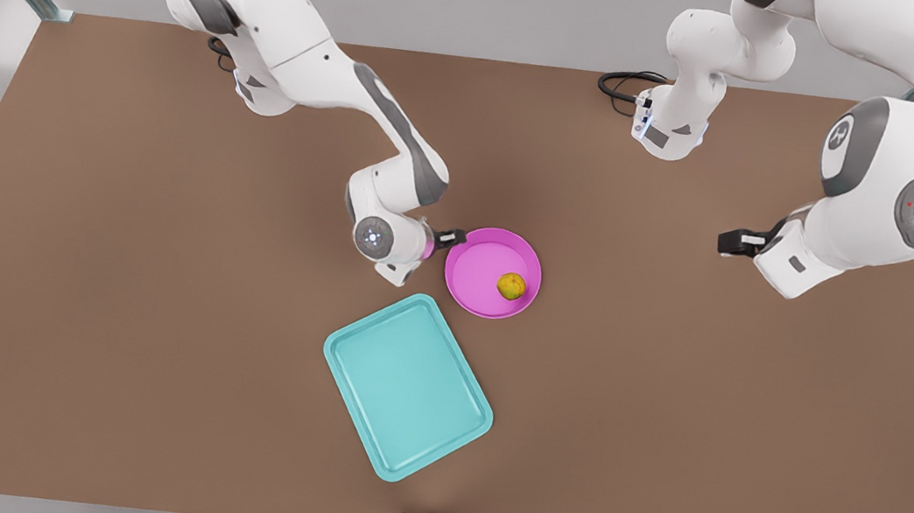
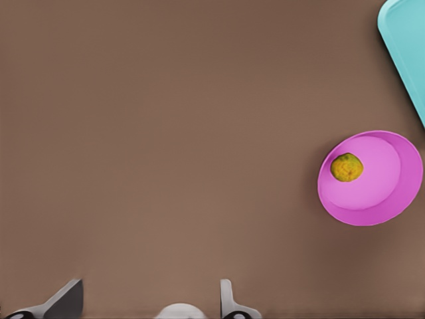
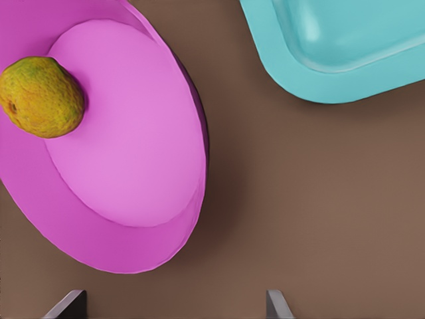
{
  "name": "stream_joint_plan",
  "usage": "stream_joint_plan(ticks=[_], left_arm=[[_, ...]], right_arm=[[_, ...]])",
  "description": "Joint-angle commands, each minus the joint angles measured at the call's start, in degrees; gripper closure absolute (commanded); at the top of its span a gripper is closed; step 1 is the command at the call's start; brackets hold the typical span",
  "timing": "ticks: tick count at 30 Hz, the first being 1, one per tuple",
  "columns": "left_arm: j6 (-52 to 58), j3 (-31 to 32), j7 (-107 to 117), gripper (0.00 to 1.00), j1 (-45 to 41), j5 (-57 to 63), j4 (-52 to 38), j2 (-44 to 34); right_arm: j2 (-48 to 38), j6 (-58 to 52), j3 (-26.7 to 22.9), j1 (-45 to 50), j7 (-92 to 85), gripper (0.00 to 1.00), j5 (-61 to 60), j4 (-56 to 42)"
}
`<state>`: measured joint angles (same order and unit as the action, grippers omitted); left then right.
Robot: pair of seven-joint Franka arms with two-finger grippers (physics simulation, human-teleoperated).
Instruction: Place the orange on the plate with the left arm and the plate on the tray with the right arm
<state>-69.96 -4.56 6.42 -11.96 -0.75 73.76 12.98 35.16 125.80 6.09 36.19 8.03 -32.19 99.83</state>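
Brown desk (image 1: 108,290), seen from above. Turquoise tray (image 1: 407,385) lying bare toward the near edge. Magenta plate (image 1: 493,273) just beside the tray's far corner, not yet on it, carrying the orange (image 1: 511,286) off-centre, close to the rim on the front view's right. Right pincer (image 1: 449,238) low at the plate's rim on the front view's left, fingers (image 3: 70,304) spread wide in the right wrist view, holding nothing, the rim not yet between them. Left pincer (image 1: 733,242) waiting well apart on the front view's right, fingers (image 2: 66,299) likewise spread and empty. Likely risks: thin rim slipping from a shallow pinch; plate tilting on the lift and rolling the orange out, given its seat near the edge; plate's far side clipping the tray's raised rim on a low carry.
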Motion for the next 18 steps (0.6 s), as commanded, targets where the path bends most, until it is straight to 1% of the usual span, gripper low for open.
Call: stream_joint_plan(ticks=[1, 3, 5, 18], left_arm=[[1.31, -0.01, -6.15, 0.0, 0.01, 0.04, -0.02, 0.03], [1.31, -0.09, -6.15, 0.0, 0.1, 0.04, -0.02, 0.12], [1.58, -0.1, -6.15, 0.0, 0.01, 0.04, -0.02, -0.41], [1.58, -0.62, -6.07, 0.0, -0.08, 0.13, -2.05, 0.03]], right_arm=[[1.05, 9.2, -0.02, 0.63, 20.18, 0.0, -2.35, -0.16], [2.46, 9.55, -0.02, 0.63, 20.18, 0.0, -2.44, -2.17], [3.78, 11.4, 0.06, 0.63, 20.09, 0.0, -2.35, -2.35], [7.47, 11.4, 0.06, 1.69, 16.14, 0.0, -1.65, -2.97]])
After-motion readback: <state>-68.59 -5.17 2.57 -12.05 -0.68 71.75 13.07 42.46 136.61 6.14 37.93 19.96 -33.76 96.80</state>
